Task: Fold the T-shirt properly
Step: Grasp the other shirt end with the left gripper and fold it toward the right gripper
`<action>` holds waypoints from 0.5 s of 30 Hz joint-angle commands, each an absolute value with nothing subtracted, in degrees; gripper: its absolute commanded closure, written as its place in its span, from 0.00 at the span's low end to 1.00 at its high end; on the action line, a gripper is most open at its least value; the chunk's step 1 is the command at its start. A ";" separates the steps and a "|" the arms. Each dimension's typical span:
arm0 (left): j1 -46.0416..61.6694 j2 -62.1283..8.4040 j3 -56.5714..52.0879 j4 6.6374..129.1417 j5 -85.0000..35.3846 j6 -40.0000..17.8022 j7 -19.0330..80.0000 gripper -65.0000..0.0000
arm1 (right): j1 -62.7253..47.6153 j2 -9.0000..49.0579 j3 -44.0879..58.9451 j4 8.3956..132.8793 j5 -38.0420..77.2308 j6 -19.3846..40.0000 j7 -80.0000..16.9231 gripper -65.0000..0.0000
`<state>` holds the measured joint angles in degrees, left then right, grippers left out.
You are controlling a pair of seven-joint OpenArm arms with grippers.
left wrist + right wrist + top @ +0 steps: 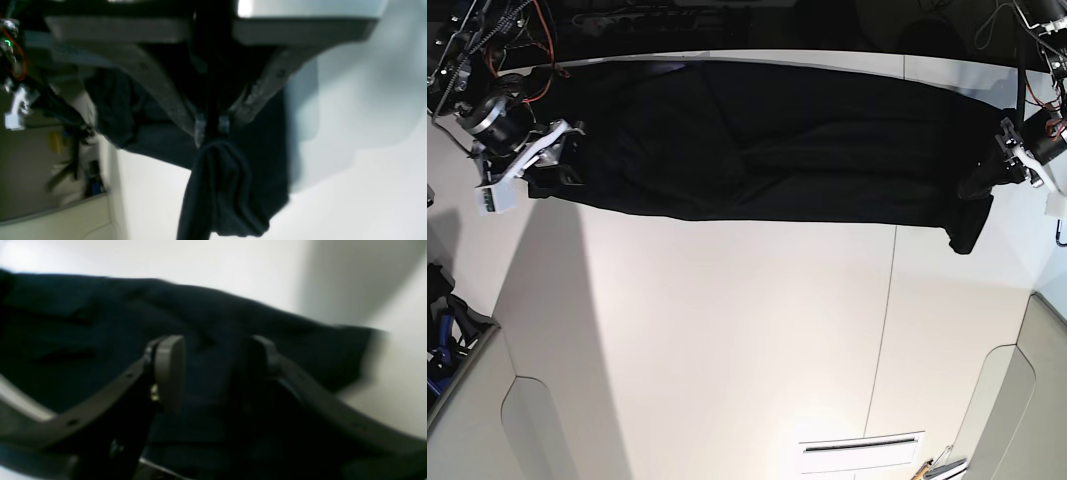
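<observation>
The left claw [212,128] is clamped on a bunched edge of the black T-shirt [767,140], while the right claw [213,370] is seen apart, its fingers apparently straddling cloth in a blurred view. The T-shirt is stretched between both arms along the far edge of the white desk [727,340].

T-shirt [767,140]: plain black on the side shown, no print visible; reads very dark navy-black in both wrist views [230,186] [100,323]. Tabletop [727,340]: off-white, plain, crossed by a thin darker seam line. Left tool [212,128]: grey fingers. Right tool [210,370]: dark grey fingers, lighter grey pad on one [170,370]. White brackets are seen on both arms in the base view, red cabling at the top left.
</observation>
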<state>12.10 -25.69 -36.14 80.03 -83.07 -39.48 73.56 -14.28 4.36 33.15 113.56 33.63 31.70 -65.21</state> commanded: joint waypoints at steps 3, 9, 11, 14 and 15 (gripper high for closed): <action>13.91 -23.03 -36.36 84.25 -85.00 -40.00 72.90 1.00 | -14.20 7.60 38.98 114.65 34.46 31.20 -64.29 0.54; 16.23 -16.12 -32.53 90.98 -85.00 -40.00 72.82 1.00 | -14.20 11.75 45.52 114.61 34.46 29.78 -64.29 0.54; 16.16 -14.74 -29.89 92.55 -85.00 -40.00 71.79 1.00 | -14.22 12.23 45.67 114.58 34.48 29.78 -64.29 0.54; 15.55 -12.93 -25.23 93.91 -83.59 -40.00 69.87 1.00 | -14.79 12.21 45.63 114.56 35.09 29.80 -64.27 0.54; 15.07 -12.29 -23.79 93.91 -82.17 -40.00 69.34 1.00 | -14.81 12.21 45.63 114.56 35.18 29.80 -64.27 0.54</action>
<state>15.62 -11.81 -23.51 92.99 -80.64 -39.48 70.24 -14.92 11.40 45.30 113.58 34.54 29.98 -65.36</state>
